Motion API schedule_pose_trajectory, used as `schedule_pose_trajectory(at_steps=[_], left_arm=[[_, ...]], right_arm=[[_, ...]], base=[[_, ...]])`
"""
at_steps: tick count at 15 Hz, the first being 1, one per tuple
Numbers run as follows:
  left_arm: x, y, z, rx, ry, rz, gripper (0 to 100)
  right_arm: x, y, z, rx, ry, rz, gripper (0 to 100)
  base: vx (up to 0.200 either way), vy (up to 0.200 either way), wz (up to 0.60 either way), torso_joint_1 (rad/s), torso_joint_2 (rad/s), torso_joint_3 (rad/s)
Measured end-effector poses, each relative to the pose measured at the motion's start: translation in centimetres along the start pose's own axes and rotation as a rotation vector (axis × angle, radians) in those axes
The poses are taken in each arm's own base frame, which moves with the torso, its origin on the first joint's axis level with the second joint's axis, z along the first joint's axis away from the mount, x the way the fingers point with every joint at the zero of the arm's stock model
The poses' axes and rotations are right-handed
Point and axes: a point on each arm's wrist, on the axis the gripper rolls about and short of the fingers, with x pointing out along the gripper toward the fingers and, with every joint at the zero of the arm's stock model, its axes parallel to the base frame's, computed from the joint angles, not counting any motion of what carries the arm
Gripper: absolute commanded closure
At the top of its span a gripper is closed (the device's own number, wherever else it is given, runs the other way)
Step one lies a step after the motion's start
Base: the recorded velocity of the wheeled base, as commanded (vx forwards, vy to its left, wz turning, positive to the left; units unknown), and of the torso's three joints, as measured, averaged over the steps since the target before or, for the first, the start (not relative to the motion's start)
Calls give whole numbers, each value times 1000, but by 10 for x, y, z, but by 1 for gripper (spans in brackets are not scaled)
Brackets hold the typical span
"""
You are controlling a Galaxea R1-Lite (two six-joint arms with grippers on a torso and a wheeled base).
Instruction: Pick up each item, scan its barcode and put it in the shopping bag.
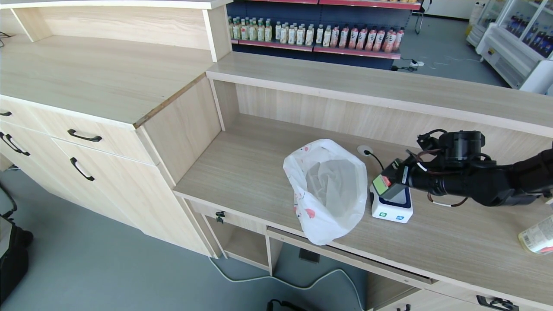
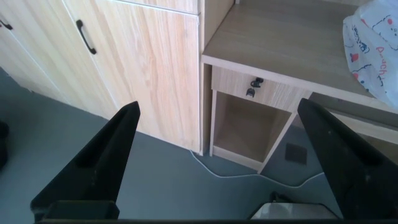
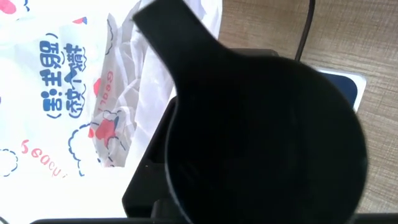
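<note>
My right gripper (image 1: 395, 175) is shut on a small dark item with a green and red label (image 1: 382, 183), held just above the white scanner (image 1: 391, 209) on the counter. In the right wrist view the item's round black underside (image 3: 267, 137) hides the fingers, with the scanner's corner (image 3: 348, 84) behind it. The white shopping bag (image 1: 328, 190) (image 3: 62, 93) stands open right beside the scanner, on its left. My left gripper (image 2: 217, 106) hangs open and holds nothing, well above the height of the countertop, its camera looking down at the grey floor and the counter's open cubby (image 2: 249, 134).
A labelled bottle (image 1: 538, 235) lies on the counter (image 1: 432, 246) at the far right edge. A black cable (image 1: 376, 159) runs from the scanner to a hole in the countertop. A raised ledge (image 1: 389, 86) backs the counter, and drawer cabinets (image 1: 82, 151) stand to the left.
</note>
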Motion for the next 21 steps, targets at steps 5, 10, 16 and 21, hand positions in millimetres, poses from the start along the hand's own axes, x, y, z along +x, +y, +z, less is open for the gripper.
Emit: schedule_pose_trajectory(at_steps=[5, 10, 16, 21], left_arm=[[0, 0, 0, 0, 0, 0, 0], [0, 0, 0, 0, 0, 0, 0], [0, 0, 0, 0, 0, -1, 0], [0, 0, 0, 0, 0, 0, 0]], right_arm=[[10, 0, -2, -23, 3, 19, 100], [14, 0, -3, -35, 7, 22, 100], [-25, 21, 18, -400, -109, 41, 100], [-94, -8, 2, -919, -311, -182, 100]], base=[[0, 0, 0, 0, 0, 0], [0, 0, 0, 0, 0, 0], [0, 0, 0, 0, 0, 0], [0, 0, 0, 0, 0, 0]])
